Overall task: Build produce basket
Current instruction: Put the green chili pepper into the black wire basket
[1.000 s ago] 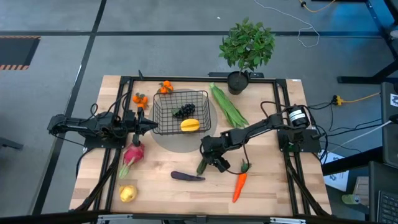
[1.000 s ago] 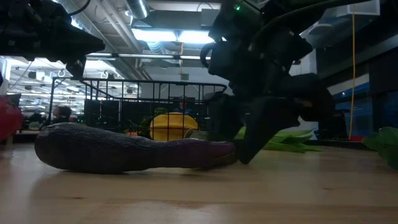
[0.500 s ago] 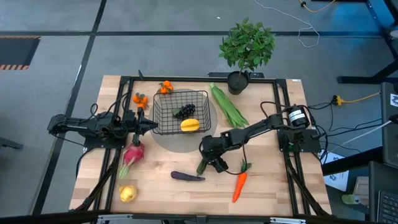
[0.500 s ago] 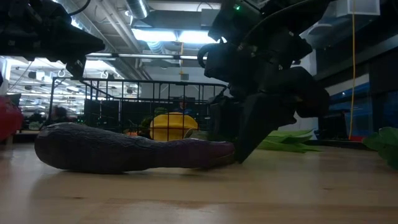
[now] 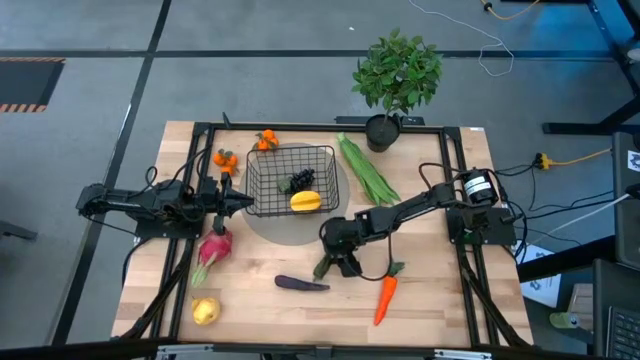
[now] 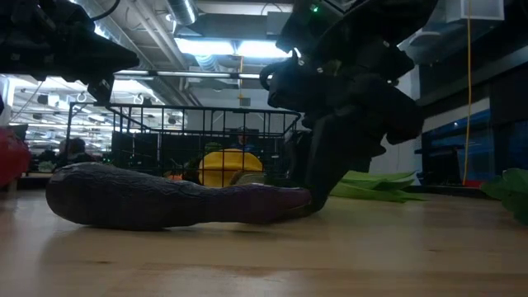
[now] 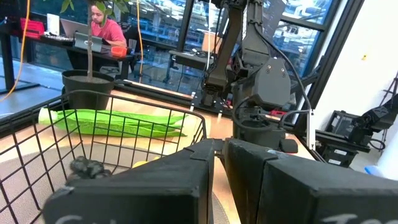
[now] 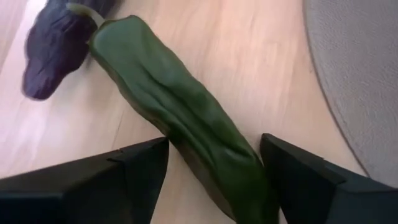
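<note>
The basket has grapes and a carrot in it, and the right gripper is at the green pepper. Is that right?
Not quite. The high view shows the basket holding grapes and a yellow fruit; the carrot lies on the table. The right gripper is indeed at the pepper.

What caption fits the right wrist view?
Right gripper with open fingers straddling the green pepper beside the purple eggplant.

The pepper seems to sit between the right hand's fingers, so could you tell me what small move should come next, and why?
Probably close the right hand on the pepper. Its fingers stand open on either side of it, and it lies on the table, its tip by the eggplant, not yet in the basket.
</note>
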